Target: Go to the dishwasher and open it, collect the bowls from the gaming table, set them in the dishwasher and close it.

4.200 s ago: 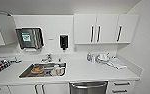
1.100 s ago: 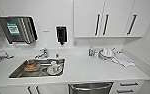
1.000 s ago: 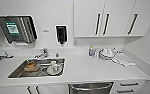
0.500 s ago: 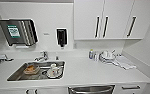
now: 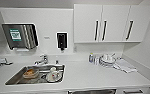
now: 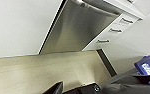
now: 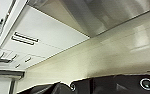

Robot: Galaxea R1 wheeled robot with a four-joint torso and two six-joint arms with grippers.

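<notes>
1. Starting with my own jaws: honestly I can't tell whether either pair is apart or together. Both wrist cameras are just catching dark bits of my own hardware along the edge.

2. My left wrist is looking at the dishwasher (image 6: 78, 27) close up. It's showing a brushed steel front with the bar handle (image 6: 98, 6) running along its upper edge, and the door is sitting closed. White drawer fronts (image 6: 116, 27) with small handles are lining up just beside it.

3. My right wrist is picking up the same steel panel (image 7: 111, 15), with a white cabinet front (image 7: 48, 42) right next to it and pale flooring (image 7: 103, 60) below.

4. From my head camera I'm looking down at a white countertop (image 5: 91, 75), and the dishwasher's top edge is peeking out right under the counter.

5. The steel sink (image 5: 36, 75) is sitting in the counter on the left with some dishes (image 5: 53, 75) inside and a tap (image 5: 42, 60) behind it.

6. Further right there's a stack of plates (image 5: 106, 60) and a small bottle (image 5: 91, 58) near the wall.

7. On the wall I'm seeing a paper towel dispenser (image 5: 19, 36), a dark soap dispenser (image 5: 62, 40), and white upper cabinets (image 5: 111, 23).
</notes>
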